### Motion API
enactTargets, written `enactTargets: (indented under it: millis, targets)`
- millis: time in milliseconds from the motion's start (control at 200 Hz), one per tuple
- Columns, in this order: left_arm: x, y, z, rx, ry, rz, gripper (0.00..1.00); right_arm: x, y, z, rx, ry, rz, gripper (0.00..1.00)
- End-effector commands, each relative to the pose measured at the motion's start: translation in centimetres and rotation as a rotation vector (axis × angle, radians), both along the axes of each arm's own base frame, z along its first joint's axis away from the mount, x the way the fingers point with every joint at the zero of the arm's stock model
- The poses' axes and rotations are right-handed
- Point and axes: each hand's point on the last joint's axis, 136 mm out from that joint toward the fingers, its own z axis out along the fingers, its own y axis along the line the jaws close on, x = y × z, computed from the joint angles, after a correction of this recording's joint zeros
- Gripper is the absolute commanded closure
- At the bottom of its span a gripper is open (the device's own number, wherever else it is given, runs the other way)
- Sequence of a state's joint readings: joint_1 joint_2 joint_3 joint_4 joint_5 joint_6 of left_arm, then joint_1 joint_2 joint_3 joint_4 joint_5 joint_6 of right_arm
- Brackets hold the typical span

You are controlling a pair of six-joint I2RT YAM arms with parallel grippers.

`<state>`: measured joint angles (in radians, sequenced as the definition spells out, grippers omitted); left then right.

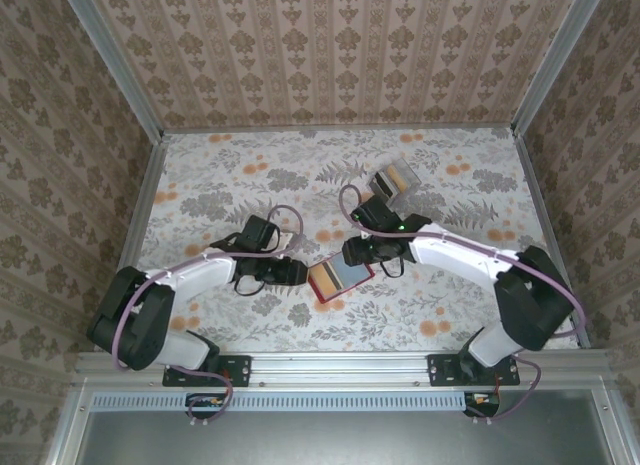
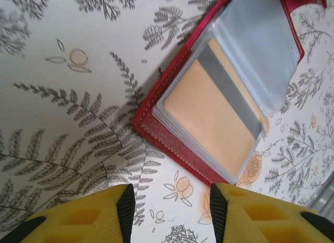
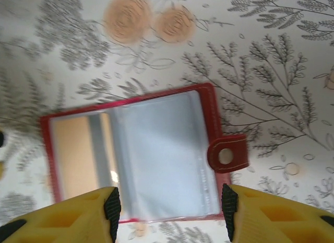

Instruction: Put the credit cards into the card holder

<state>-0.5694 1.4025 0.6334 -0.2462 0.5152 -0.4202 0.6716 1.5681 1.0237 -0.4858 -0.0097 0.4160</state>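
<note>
Lying open between the parted, empty left gripper (image 2: pixel 169 211) and right gripper (image 3: pixel 169 214), the card holder (image 2: pixel 148 124) sleeves a yellow card (image 2: pixel 209 115).

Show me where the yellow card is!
In the left wrist view, the yellow card sits in a clear sleeve of the open red card holder, on the table ahead of the left fingers.

Striped clear box (image 1: pixel 393 185), floral table (image 1: pixel 220 185).
</note>
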Motion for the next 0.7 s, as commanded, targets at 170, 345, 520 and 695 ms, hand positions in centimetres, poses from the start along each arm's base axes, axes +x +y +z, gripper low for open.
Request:
enactTargets:
  millis: [170, 345, 520, 695]
  targets:
    - [-1.3, -0.5, -0.6, -0.016, 0.103, -0.043, 0.51, 1.6, -2.3, -1.9, -0.228, 0.028, 0.02, 0.44]
    - [-1.1, -1.3, -0.7, -0.039, 0.125, -0.064, 0.47, 1.9, -2.1, -2.9, -0.192, 0.074, -0.002, 0.64]
    - [-0.8, -2.5, -0.4, -0.077, 0.165, -0.085, 0.42, 1.1, -1.2, -4.1, -0.098, 0.133, 0.005, 0.96]
    - [-0.1, -3.3, -0.2, -0.098, 0.186, -0.095, 0.42, 0.5, -1.4, -4.2, -0.068, 0.151, -0.027, 1.0]
